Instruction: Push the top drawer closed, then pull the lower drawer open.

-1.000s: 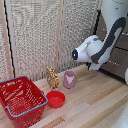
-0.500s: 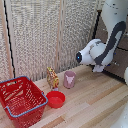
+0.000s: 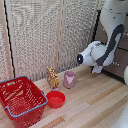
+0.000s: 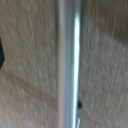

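- Red plastic comes first: a basket (image 3: 22, 100) sits closest to the camera, well apart from the arm (image 3: 107, 50) toward the exterior view's left. It plays no part in the task.
- Between the basket and the arm, a red bowl (image 3: 55, 99) lies just beside the basket. A pink cup (image 3: 69, 79) and a small giraffe-like toy (image 3: 52, 77) stand a little farther back on the wooden tabletop (image 3: 95, 107).
- The arm reaches in from the exterior view's right, its end turned toward the furniture behind it. The gripper (image 3: 98, 68) is only a pale lump at that end, so I cannot tell whether the jaws stand wide or narrow, or whether they hold anything.
- The wrist view is filled by a silver bar handle (image 4: 67, 60) on pale grey-brown wood (blurred, and very close). I take this for the lower drawer (image 4: 30, 75), right at the arm's end.
- Behind and below the arm, a darker brown front at the frame's edge is probably the lower drawer (image 3: 118, 70). It is mostly hidden, and I cannot tell whether it is open.
- My reading is that the work is at the lower drawer. Pulling the lower drawer open looks not yet begun.
- Farthest back, a pale slatted screen (image 3: 40, 35) stands behind everything, to the exterior view's left of the arm.
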